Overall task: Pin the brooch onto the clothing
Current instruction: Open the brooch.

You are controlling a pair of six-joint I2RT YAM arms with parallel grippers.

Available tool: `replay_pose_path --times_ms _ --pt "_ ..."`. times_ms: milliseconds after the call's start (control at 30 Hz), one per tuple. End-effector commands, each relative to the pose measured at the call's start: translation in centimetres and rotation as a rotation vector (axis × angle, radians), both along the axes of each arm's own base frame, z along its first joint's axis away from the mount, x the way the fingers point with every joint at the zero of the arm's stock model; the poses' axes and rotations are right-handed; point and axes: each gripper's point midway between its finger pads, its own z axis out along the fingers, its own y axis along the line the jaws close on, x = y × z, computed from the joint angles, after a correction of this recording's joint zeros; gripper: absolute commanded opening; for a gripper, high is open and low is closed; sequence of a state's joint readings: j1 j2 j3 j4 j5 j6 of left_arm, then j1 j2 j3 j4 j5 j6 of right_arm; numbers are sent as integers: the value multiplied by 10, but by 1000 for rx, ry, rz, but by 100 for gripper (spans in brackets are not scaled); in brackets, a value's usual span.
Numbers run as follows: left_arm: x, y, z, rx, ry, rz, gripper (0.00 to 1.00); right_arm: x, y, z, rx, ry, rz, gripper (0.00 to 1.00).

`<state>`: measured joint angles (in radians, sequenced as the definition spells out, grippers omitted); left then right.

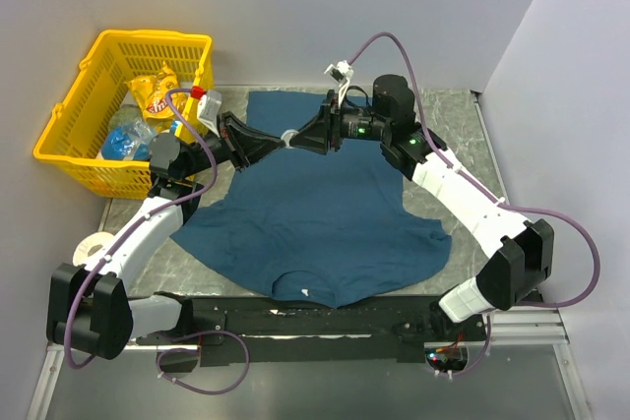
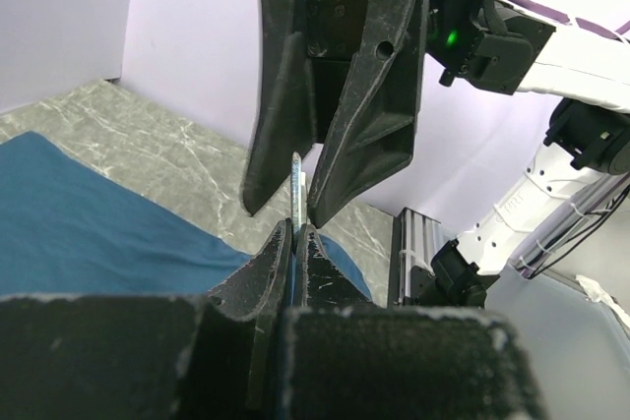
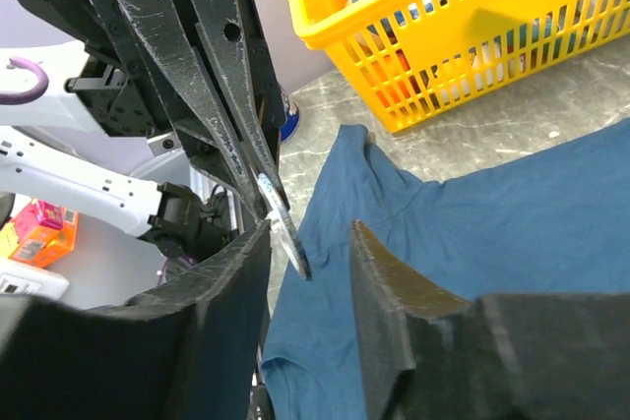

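Note:
The dark teal T-shirt (image 1: 325, 213) lies flat on the table, its neck with the white label (image 1: 307, 292) toward the arm bases. It also shows in the left wrist view (image 2: 79, 233) and the right wrist view (image 3: 472, 213). My left gripper (image 1: 281, 143) is shut on the small silver brooch (image 1: 288, 140) and holds it in the air above the shirt's far part. The brooch shows edge-on (image 2: 295, 189) (image 3: 285, 228). My right gripper (image 1: 298, 140) is open, tip to tip with the left. Its fingers straddle the brooch, which lies near one finger (image 3: 251, 272).
A yellow basket (image 1: 74, 135) with snack packets stands at the far left, also in the right wrist view (image 3: 443, 36). A white tape roll (image 1: 94, 246) lies by the left arm. A black rail (image 1: 325, 322) runs along the near edge.

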<state>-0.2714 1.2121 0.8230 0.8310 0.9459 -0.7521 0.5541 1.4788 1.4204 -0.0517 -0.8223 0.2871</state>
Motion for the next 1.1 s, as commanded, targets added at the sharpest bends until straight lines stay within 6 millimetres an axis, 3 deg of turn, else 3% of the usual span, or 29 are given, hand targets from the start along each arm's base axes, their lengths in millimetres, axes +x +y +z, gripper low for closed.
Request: replay_pose_path --times_ms 0,233,600,700,733,833,933,1067 --pt "-14 3 22 -5 -100 -21 1 2 2 25 35 -65 -14 39" --pt "-16 2 20 7 -99 -34 1 14 -1 23 16 -44 -89 26" --pt "-19 3 23 20 -108 -37 1 21 -10 12 -66 -56 -149 25" --pt "-15 4 22 31 -111 -11 1 18 -13 10 -82 -80 -141 32" --pt "-14 5 22 34 -110 -2 1 18 -15 11 -83 -96 -144 45" --pt "-7 6 19 48 -99 34 1 13 -20 15 -80 -127 -151 65" --pt "1 8 15 61 -84 77 1 10 -26 20 -75 -151 -164 76" --pt "12 11 9 83 -64 140 1 11 -36 27 -56 -165 -186 83"
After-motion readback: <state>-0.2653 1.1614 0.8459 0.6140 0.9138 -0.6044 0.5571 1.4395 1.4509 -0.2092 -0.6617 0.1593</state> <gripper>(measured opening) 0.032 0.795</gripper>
